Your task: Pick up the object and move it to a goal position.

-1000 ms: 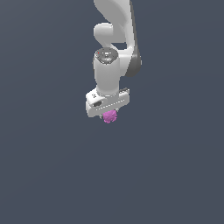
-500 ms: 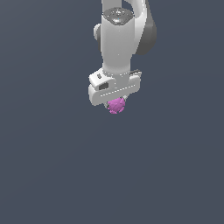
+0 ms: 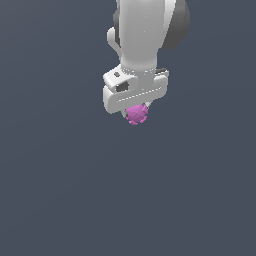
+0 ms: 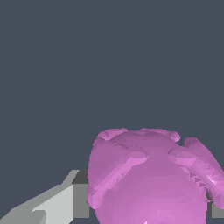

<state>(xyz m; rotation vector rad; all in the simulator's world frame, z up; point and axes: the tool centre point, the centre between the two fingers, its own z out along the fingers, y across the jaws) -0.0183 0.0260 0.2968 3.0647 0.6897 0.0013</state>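
The object point(image 3: 136, 114) is a small bumpy magenta-pink blob. It hangs just under the white hand of my arm in the exterior view, high above the flat grey surface. My gripper point(image 3: 136, 112) is shut on the object, whose lower half sticks out below the hand; the fingers are mostly hidden behind the blob and the hand. In the wrist view the object point(image 4: 151, 177) fills the near part of the picture, with one grey-white finger point(image 4: 57, 203) against its side.
A plain dark grey-blue surface point(image 3: 60, 190) fills both views. No goal marker or other object shows.
The arm has carried the object upward and toward the exterior view's right, nearer the camera. The grip has stayed shut on it.
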